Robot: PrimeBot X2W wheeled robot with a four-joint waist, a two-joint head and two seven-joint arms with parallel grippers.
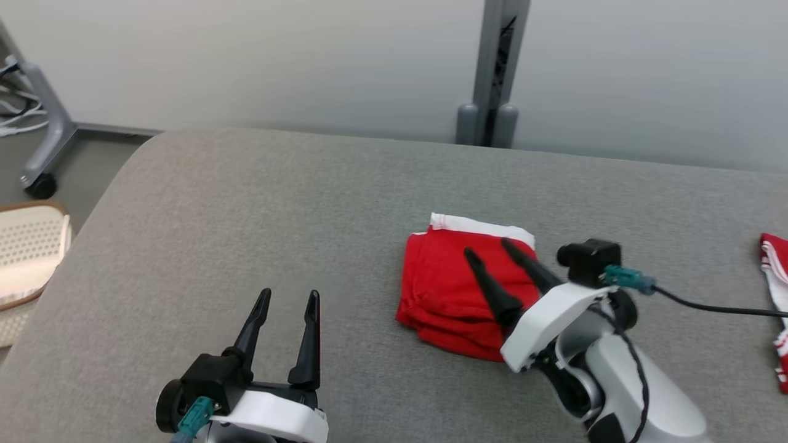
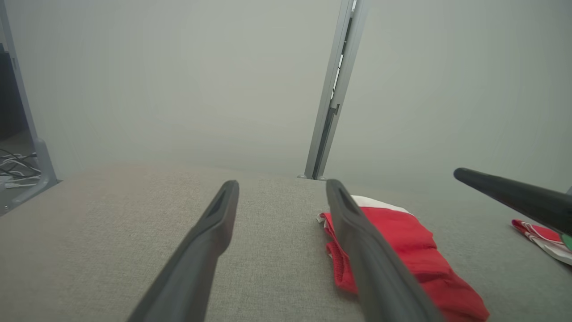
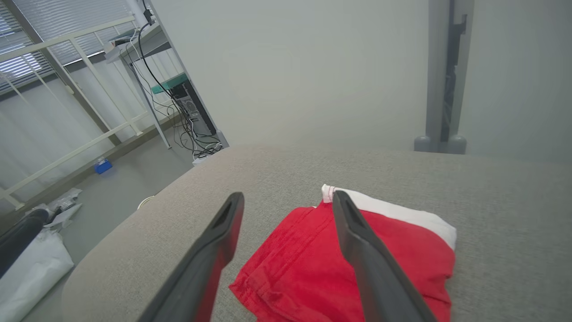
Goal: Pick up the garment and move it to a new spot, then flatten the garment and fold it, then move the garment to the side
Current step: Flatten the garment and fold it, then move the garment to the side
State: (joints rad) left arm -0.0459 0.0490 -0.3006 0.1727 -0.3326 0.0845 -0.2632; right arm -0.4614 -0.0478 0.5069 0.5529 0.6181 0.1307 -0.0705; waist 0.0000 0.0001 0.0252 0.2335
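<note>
Hovering nearest the robot at the lower left of the head view, the left pincer (image 1: pixel 290 294) has its two dark fingers spread apart with nothing between them, above a bare stretch of the grey fabric-covered tabletop (image 1: pixel 246 203). To its right, a little further out, the right pincer (image 1: pixel 487 246) reaches forward and to the left on its white forearm. Its fingers also stand apart, gripping nothing, and they point out over the garment (image 1: pixel 443 289). The tips do not touch the cloth. The garment is a red piece folded into a compact, roughly square stack, lying flat near the middle of the tabletop, with layered edges showing along its near side and a white band (image 1: pixel 483 226) along its far edge. In the right wrist view the red stack lies beneath and between the two spread fingers. Well apart from it, at the right edge of the tabletop, lies another cloth (image 1: pixel 774 271), red with white stripes. Off the tabletop's left side sits a pale perforated basket (image 1: pixel 24 258), and beyond that is the wheeled foot of a grey stand (image 1: pixel 46 135). Behind the far edge a grey post (image 1: pixel 492 74) rises against a plain pale wall (image 1: pixel 277 55).
</note>
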